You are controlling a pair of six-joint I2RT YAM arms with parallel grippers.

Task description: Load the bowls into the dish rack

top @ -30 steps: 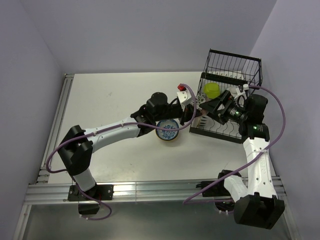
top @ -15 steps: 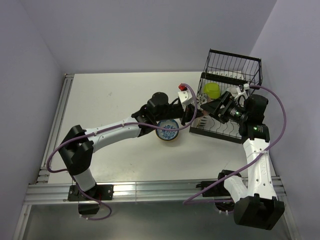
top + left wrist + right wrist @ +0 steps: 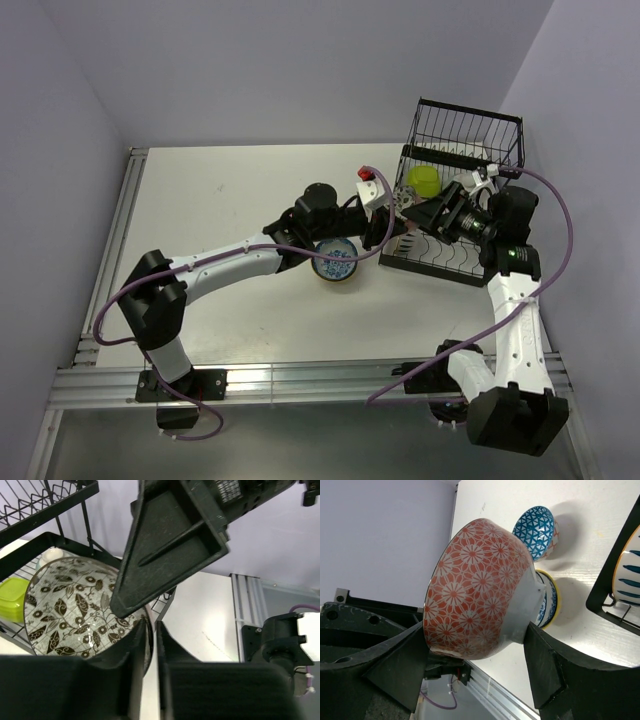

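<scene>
Near you, a blue bowl (image 3: pixel 335 258) sits on the table (image 3: pixel 220 200). Your left gripper (image 3: pixel 151 630), almost closed, pinches the flowery bowl (image 3: pixel 75 610) by its rim. Your right gripper (image 3: pixel 475 630) has its fingers spread wide, pressing on that bowl's mouth and foot. The bowl hangs just beside the dish rack (image 3: pixel 455 262).

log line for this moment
left fingers: pinching floral bowl rim | right fingers: around same bowl, grip unclear | location: dish rack edge

We record the dish rack (image 3: pixel 432 266) at the far right of the worktop (image 3: pixel 220 190). The held bowl (image 3: pixel 480 590) sits off the worktop, just left of the rack, between the left end effector (image 3: pixel 150 630) and the right end effector (image 3: pixel 476 632). Below it, two bowls (image 3: pixel 537 525) (image 3: pixel 549 600) stand just beside each other on the worktop. A fourth bowl (image 3: pixel 627 575) sits in the rack.
</scene>
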